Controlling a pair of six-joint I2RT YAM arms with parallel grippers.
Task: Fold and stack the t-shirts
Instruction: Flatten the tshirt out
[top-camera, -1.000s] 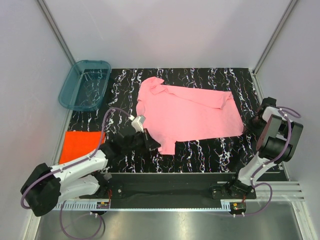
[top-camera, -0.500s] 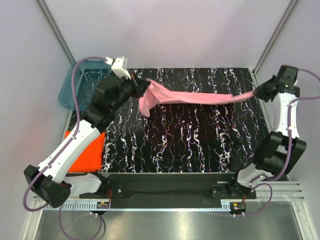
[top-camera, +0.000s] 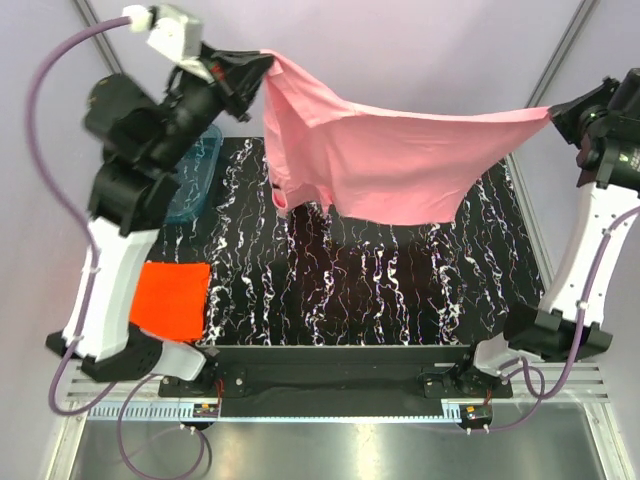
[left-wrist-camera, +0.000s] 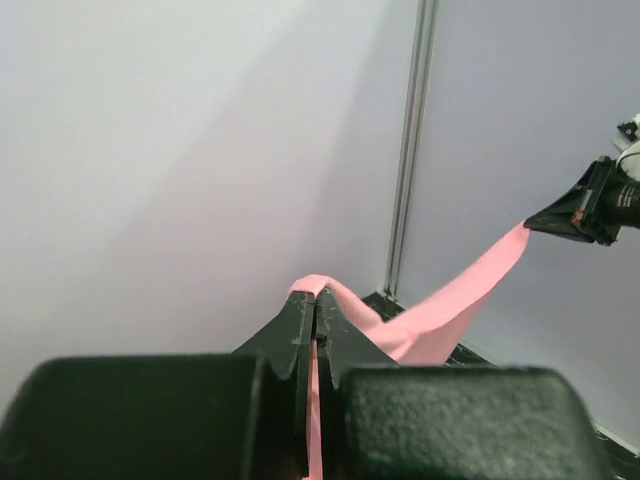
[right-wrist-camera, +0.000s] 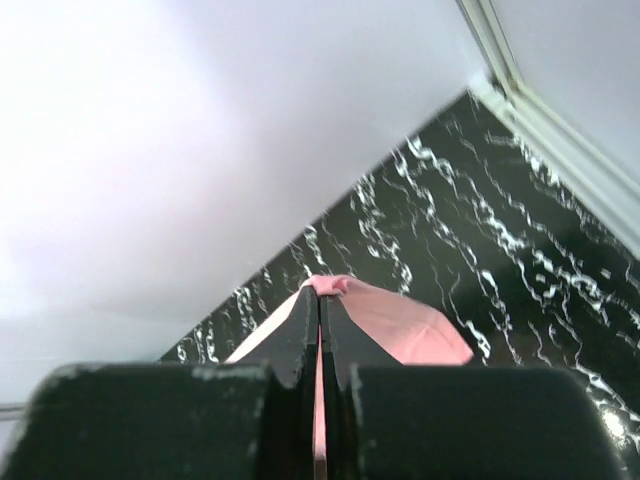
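Left hand (top-camera: 258, 72), at upper left, and right hand (top-camera: 556, 108), at upper right, are each clamped shut on an edge of the pink t-shirt (top-camera: 390, 165), which hangs stretched between them above the counter (top-camera: 400, 290). The orange-red t-shirt (top-camera: 170, 298) lies as a flat square at lower left, apparently already folded. The pink one is not yet folded or stacked. The teal tub (top-camera: 207, 165), partly hidden behind the left arm, shows nothing inside where visible.
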